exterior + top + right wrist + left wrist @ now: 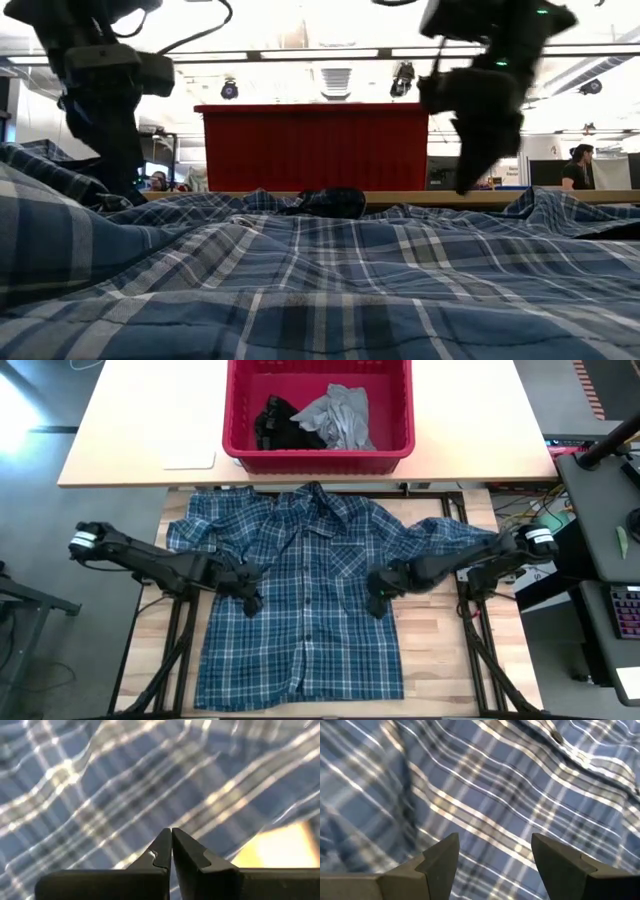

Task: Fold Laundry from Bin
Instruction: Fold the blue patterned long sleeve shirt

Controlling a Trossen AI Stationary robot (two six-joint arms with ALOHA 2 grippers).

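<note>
You have the blue-and-white plaid button shirt (300,600) spread front-up over the light wooden table (440,660), collar toward twelve o'clock and hem toward six, which judging by the layout is the flat start a fold needs. The left gripper (250,598) hovers over the shirt's body at about nine o'clock from the button line, its fingers (442,857) parted with only plaid cloth showing between them and nothing pinched; that stance suits reaching down for a fresh pinch near the side seam. The right gripper (378,600) sits at about three o'clock from the button line, just below the chest pocket, with its fingers (162,852) pressed together on nothing, so it reads as a smoothing or waiting pose rather than a hold. Whether either tip touches the fabric you cannot tell from above. At twelve o'clock, on the paler tabletop beyond, the red rectangular plastic bin (318,455) holds a crumpled light grey T-shirt (340,415) and, beside it toward nine o'clock, a small black garment (275,422), both waiting their turn. The sleeves lie bunched outward at either shoulder, so they probably want straightening before you fold inward.
</note>
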